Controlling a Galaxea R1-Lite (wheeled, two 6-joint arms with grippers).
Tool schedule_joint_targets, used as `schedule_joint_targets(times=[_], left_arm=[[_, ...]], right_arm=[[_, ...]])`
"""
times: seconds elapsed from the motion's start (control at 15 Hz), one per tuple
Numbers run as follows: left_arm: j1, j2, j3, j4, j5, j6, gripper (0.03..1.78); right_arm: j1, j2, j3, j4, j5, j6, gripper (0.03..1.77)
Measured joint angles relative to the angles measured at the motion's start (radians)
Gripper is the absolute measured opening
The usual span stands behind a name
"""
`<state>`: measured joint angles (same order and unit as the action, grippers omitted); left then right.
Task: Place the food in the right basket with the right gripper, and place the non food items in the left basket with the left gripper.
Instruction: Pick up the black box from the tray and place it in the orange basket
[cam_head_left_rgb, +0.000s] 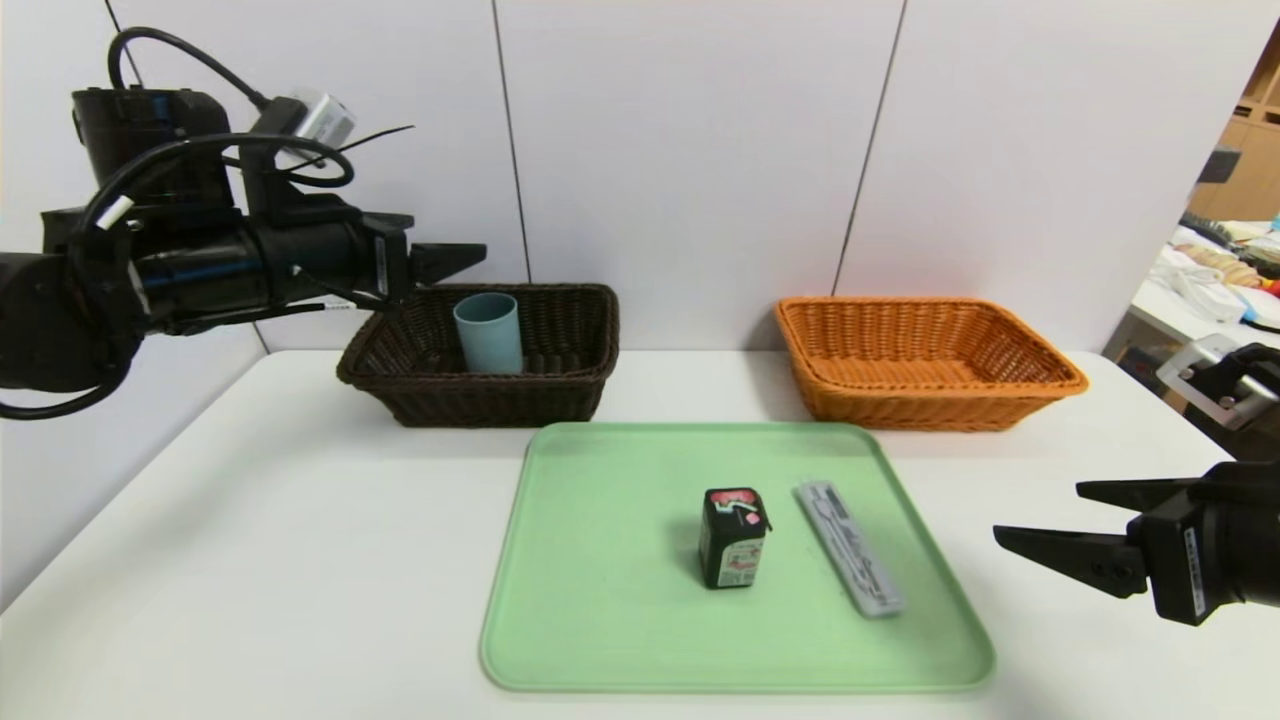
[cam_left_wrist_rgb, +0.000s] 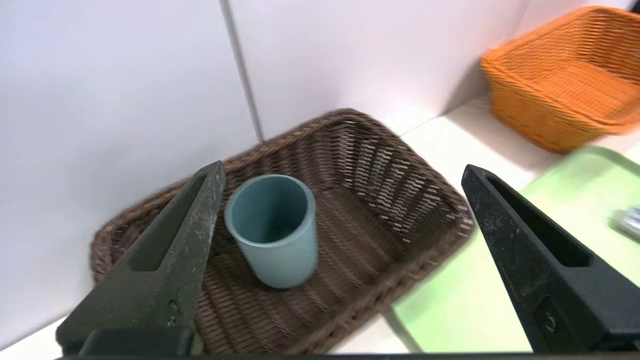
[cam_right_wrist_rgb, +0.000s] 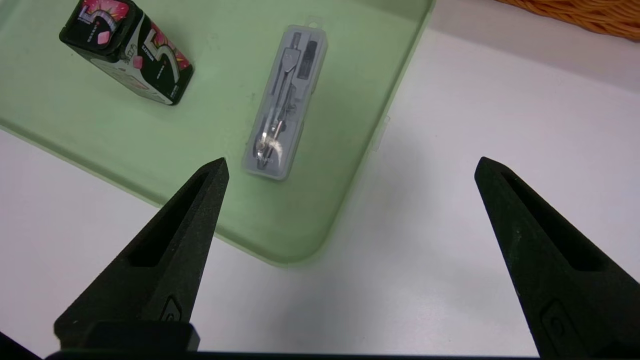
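Blue cup (cam_head_left_rgb: 488, 332) found upright inside left basket (cam_head_left_rgb: 560, 390), upper left of frame. Left gripper (cam_head_left_rgb: 450, 258) noted above that basket's left end, jaws apart, holding nothing. Food carton (cam_head_left_rgb: 734, 537) and grey packet (cam_head_left_rgb: 848, 547) logged side by side, apart, on green tray (cam_head_left_rgb: 600, 600). Right basket (cam_head_left_rgb: 840, 400) seen upper right. Right gripper (cam_head_left_rgb: 1045, 522) recorded lower right over worktop (cam_head_left_rgb: 250, 560), jaws apart.
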<state>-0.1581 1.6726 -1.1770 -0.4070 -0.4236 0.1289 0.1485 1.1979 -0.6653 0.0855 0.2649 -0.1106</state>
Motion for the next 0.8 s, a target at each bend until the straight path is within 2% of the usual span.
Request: schedule_joint_targets(times=[0.47, 0.8], left_arm=[[-0.095, -0.209, 0.261, 0.038, 0.003, -0.003, 1.69], [-0.23, -0.335, 0.435, 0.052, 0.0, -0.003, 1.69]], right_arm=[[-0.016, -0.003, 0.002, -0.001, 0.0, 0.0, 1.7], [-0.018, -0.013, 0.02, 0.0, -0.001, -0.002, 1.7]])
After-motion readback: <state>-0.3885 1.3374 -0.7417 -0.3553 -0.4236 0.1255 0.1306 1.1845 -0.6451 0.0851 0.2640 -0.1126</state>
